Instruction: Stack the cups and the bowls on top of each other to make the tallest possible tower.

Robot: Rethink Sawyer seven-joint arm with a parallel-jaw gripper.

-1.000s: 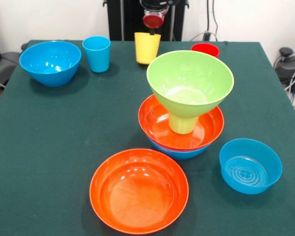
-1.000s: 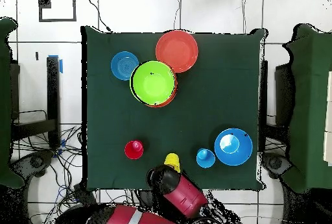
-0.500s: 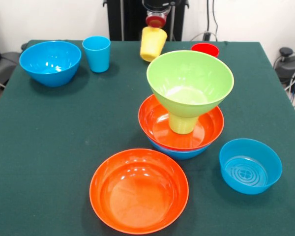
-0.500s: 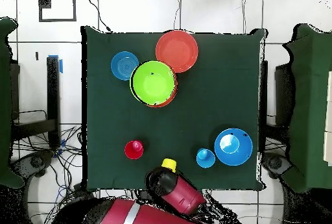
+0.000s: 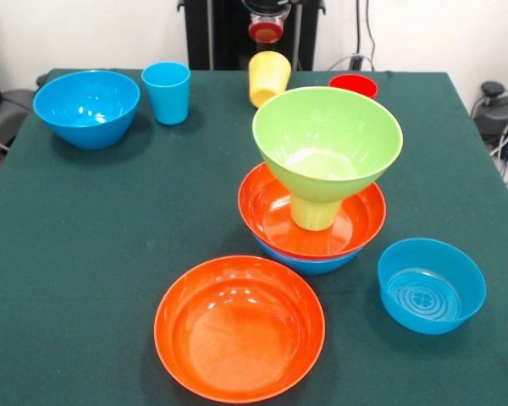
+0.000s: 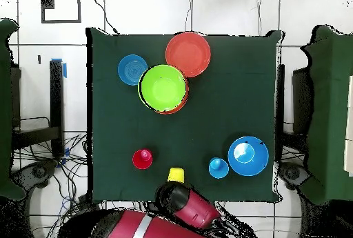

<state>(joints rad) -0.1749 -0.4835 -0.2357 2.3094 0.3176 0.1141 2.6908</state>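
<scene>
- Tower near the middle of the green table: blue bowl at the bottom, orange bowl nested in it, green cup upright in that, lime green bowl upright on top.
- Seen from overhead as one green disc with an orange rim showing at its edge.
- Second orange bowl just in front of the tower, on the camera's side, empty and upright.
- Small blue bowl to the tower's right in the front view, apart from it.
- Behind the tower, toward the robot: red cup, partly hidden by the green bowl's rim.
- Yellow cup also behind the tower, tilted, just below the gripper; overhead, right at the arm's tip.
- The gripper is clenched, and it seems to hold the yellow cup.
- Far left of the tower in the front view: blue cup upright, with a deep blue bowl beside it.
</scene>
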